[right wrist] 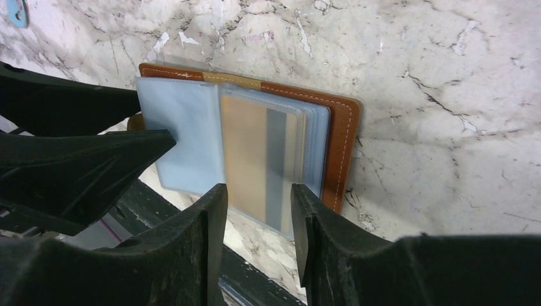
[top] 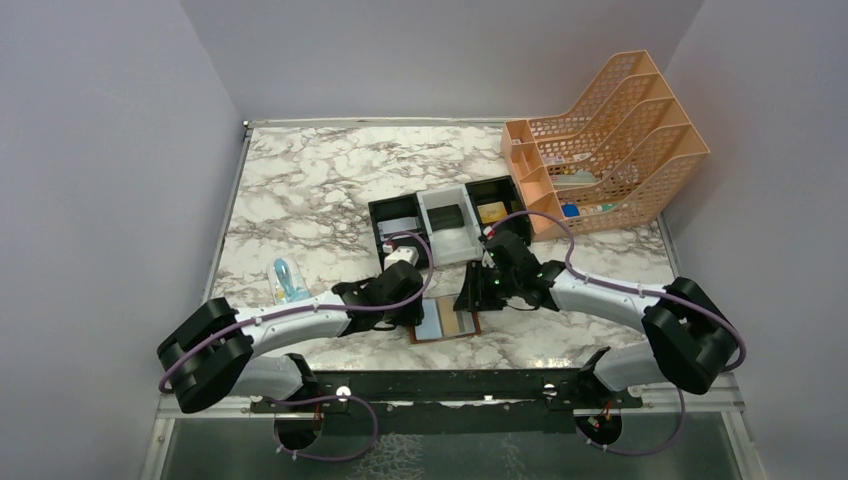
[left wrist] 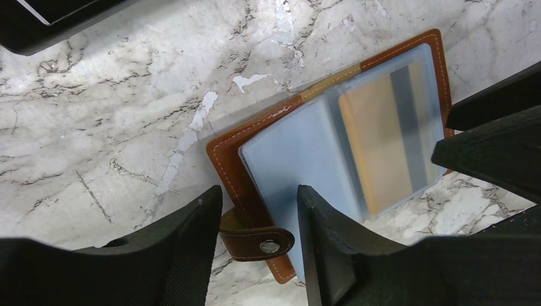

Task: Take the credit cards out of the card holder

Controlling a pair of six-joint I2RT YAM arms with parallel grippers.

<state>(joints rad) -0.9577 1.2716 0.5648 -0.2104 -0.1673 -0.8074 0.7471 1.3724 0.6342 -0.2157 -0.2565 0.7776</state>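
Observation:
The card holder (top: pixel 446 324) lies open on the marble near the front edge, brown leather with pale blue pockets. It also shows in the left wrist view (left wrist: pixel 229 166) and the right wrist view (right wrist: pixel 341 146). A gold-tan credit card (right wrist: pixel 245 153) with a grey band sits inside the right pocket (left wrist: pixel 379 143). No separate dark grey card shows in the holder. My left gripper (left wrist: pixel 258 207) is open over the snap tab (left wrist: pixel 258 239), one finger (right wrist: pixel 127 150) on the left blue page. My right gripper (right wrist: pixel 255 197) is open, its jaws either side of the card's near edge.
A black-and-white three-compartment tray (top: pixel 425 203) stands behind the arms, with a black block (top: pixel 447 216) in the middle and a gold-tan item (top: pixel 491 211) on the right. A peach file rack (top: pixel 610 130) is at the back right. A small blue object (top: pixel 289 281) lies left.

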